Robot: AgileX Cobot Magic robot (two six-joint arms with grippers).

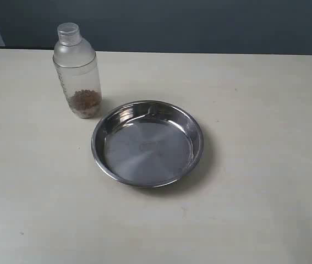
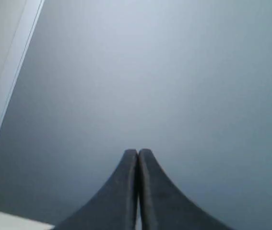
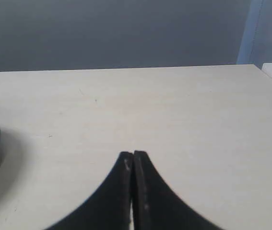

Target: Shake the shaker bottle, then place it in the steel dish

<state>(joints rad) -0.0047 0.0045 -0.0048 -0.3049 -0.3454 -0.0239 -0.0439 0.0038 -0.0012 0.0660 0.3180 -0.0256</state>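
Both pressed tip to tip: left gripper [image 2: 138, 152], right gripper [image 3: 133, 153]. Shaker bottle [image 1: 77, 74] upright on the table [image 1: 255, 209], just beside the steel dish [image 1: 147, 144], off its far-left rim, not touching.

Obstacle: the shaker bottle [image 1: 77, 77] is standing upright just beside the steel dish [image 1: 198, 144], at its far-left rim, leaving only a thin gap. The table [image 1: 266, 99] is offering open approach right of the dish and in front of it.
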